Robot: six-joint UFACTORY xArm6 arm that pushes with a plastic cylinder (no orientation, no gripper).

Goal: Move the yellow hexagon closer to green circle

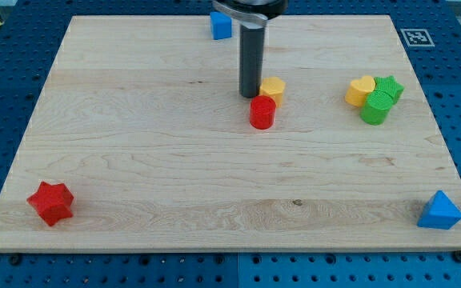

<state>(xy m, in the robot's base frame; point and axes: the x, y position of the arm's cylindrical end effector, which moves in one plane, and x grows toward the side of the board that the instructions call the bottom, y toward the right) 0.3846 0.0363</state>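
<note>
While the rod stands upright over the counter (134, 168), the scene reads as follows.

Tip: the tip (250, 96) rests on the wood just to the view's left of the yellow hexagon (273, 88), touching or nearly touching it.
Pincer: none shows; the arm ends in a bare dark rod.
Yellow hexagon: near the middle of the counter, toward the view's top, with the red cylinder (262, 112) right below it, touching.
Green circle: the green circle (375, 108) sits well apart at the view's right, pressed against a yellow heart (360, 90) and a green star (390, 86).
Corners: a blue cube (221, 26) at the top edge, a red star (51, 202) at bottom left, a blue triangle (440, 211) at bottom right.
</note>
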